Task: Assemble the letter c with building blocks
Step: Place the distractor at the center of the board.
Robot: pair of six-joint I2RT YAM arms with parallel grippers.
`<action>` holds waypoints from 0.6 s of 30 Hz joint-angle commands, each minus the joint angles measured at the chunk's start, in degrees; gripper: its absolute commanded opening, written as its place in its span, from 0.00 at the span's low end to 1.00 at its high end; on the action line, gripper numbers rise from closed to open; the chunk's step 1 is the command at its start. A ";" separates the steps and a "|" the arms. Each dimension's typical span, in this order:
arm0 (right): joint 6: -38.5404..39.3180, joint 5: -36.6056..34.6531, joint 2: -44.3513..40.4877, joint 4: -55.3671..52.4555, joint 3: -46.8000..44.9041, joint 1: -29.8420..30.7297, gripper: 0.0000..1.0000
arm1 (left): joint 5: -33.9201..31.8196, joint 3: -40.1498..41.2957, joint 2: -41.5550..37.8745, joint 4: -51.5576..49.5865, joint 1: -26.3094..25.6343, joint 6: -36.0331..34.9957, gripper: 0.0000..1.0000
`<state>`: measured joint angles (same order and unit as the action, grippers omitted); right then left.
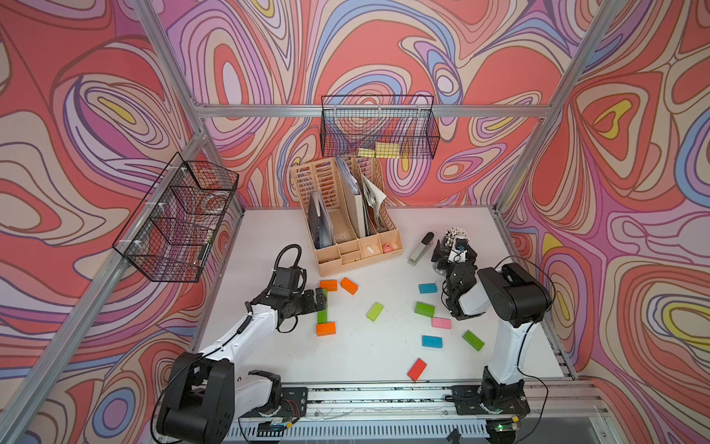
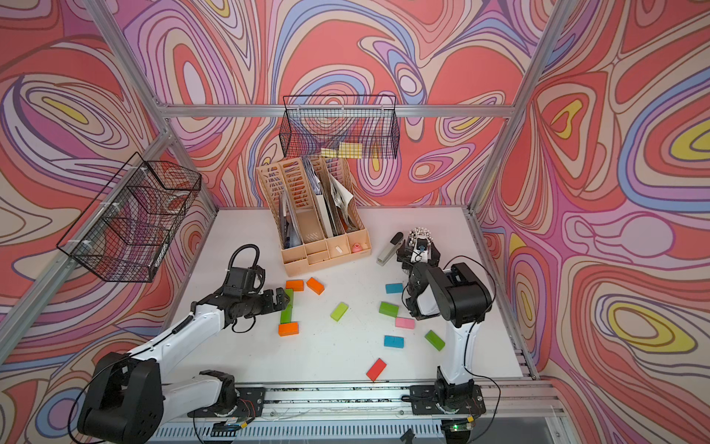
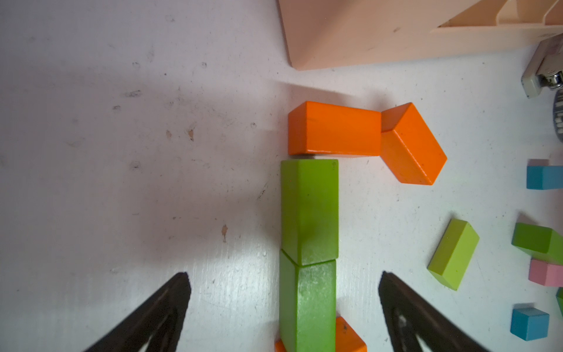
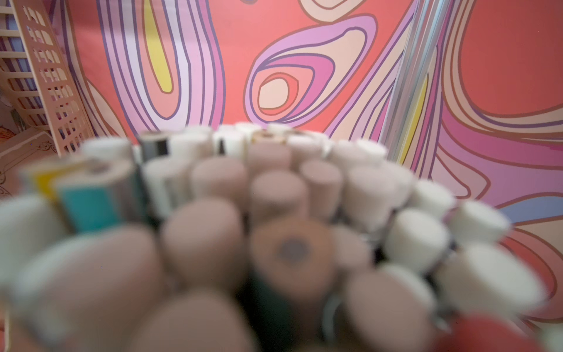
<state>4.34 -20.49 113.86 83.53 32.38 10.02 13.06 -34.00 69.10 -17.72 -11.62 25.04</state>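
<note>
Building blocks form a partial shape at the table's left. An orange block (image 1: 328, 285) lies at the far end and a tilted orange block (image 1: 349, 285) lies just off its right end. Two green blocks (image 3: 309, 210) (image 3: 307, 304) run end to end, with an orange block (image 1: 325, 328) at the near end. My left gripper (image 1: 320, 301) (image 3: 283, 274) hangs open over the nearer green block, one finger on each side, touching nothing. Loose blocks lie to the right: lime (image 1: 375, 311), blue (image 1: 427, 288), green (image 1: 424, 309), pink (image 1: 441, 322), red (image 1: 417, 369). My right gripper (image 1: 455, 251) sits at a pencil cup (image 4: 274, 189), jaws spread wide.
A beige desk organiser (image 1: 345, 230) stands at the back centre. A white stapler (image 1: 420, 249) lies next to the pencil cup. Wire baskets hang on the back wall (image 1: 378, 127) and the left wall (image 1: 178, 219). More blocks, blue (image 1: 432, 341) and green (image 1: 473, 340), lie near the right arm.
</note>
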 commanded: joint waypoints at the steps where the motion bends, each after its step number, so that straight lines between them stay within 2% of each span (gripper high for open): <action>1: 1.28 -2.43 -1.47 1.63 -1.02 -0.35 0.98 | -0.40 0.35 -0.28 0.41 0.28 -0.80 0.99; 7: 0.37 -5.26 -6.42 1.55 -4.96 -0.06 0.98 | -0.32 0.17 0.03 0.34 0.28 -0.80 0.99; 10: 0.68 -6.63 -9.81 -1.72 -5.84 0.67 0.98 | -0.41 0.25 -0.06 0.38 0.36 -0.87 0.99; 13: 0.85 -6.23 -12.00 -6.01 -5.84 1.45 0.98 | -0.37 0.25 -0.11 0.33 0.29 -0.80 0.99; 18: 1.08 -6.52 -16.34 -4.96 -7.65 2.49 0.98 | -0.52 0.33 -0.18 0.40 0.36 -0.83 0.99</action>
<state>4.93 -25.74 99.59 79.57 25.98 11.75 13.06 -34.00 69.10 -17.72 -11.62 25.04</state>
